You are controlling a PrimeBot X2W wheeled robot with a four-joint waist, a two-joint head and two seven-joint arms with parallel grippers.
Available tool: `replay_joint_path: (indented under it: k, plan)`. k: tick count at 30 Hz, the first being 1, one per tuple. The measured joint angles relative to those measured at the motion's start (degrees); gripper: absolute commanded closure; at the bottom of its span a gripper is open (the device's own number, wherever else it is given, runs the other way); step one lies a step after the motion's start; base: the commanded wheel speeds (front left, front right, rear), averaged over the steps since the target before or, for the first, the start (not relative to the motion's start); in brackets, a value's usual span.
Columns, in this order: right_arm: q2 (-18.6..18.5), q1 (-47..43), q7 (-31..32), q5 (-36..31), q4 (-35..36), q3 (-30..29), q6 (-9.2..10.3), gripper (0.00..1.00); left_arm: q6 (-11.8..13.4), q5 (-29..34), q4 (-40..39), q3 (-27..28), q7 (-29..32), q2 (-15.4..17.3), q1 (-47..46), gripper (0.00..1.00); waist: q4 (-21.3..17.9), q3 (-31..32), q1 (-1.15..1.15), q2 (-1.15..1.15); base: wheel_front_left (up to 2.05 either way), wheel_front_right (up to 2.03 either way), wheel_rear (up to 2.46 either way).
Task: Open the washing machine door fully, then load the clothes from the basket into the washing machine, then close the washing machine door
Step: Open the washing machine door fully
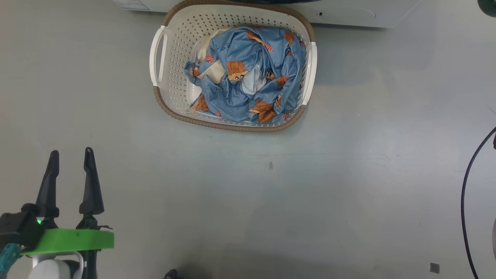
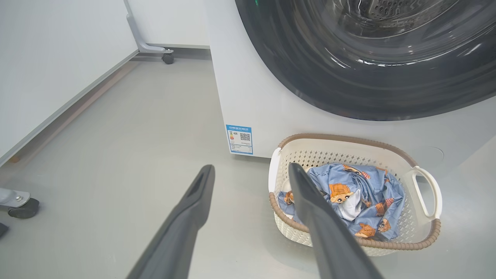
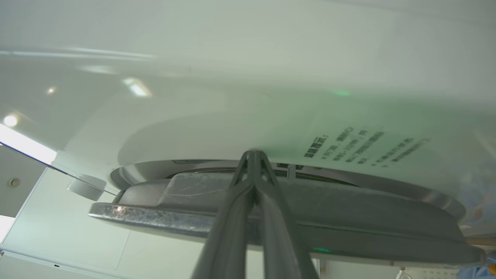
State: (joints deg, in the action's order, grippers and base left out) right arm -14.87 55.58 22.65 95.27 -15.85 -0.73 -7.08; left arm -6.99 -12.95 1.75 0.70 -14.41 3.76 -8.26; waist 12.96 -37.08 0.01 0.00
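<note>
The basket (image 1: 232,127) stands on the grey floor against the foot of the washing machine (image 1: 348,13), holding the crumpled blue clothes (image 1: 252,73). My left gripper (image 1: 71,152) hangs open and empty, low and to the left of the basket. In the left wrist view its right finger partly covers the basket (image 2: 426,232) and clothes (image 2: 364,193) under the glossy black washing machine door (image 2: 348,85), set in the white washing machine (image 2: 252,97). My right gripper (image 3: 254,153) is shut, holding nothing. Its tips rest at the door's rim (image 3: 348,217), against the white front (image 3: 271,97).
A black cable (image 1: 465,193) curves down the right side of the floor. A white panel (image 2: 46,69) runs along the left, with a caster wheel (image 2: 167,58) behind the washer's corner and another caster (image 2: 23,207) nearer me.
</note>
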Motion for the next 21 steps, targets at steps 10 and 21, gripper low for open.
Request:
replay_joint_path:
  k: [10, 21]
  plan:
    - [0.5, 0.9, 1.5, -0.5, -0.5, 0.9, 0.0, 1.0, 0.0, 1.0, -0.1, 0.5, 0.0, -0.1, 0.0, 0.0, -0.1, -0.6, 0.0, 0.0, 0.0, 0.0, 0.0]
    - [1.2, 3.1, 2.8, -1.1, -1.0, 1.8, 0.02, 1.0, 0.0, 1.0, -0.1, 0.6, 0.0, -0.4, 0.0, 0.0, 0.1, -1.0, 0.0, 0.0, 0.0, 0.0, 0.0]
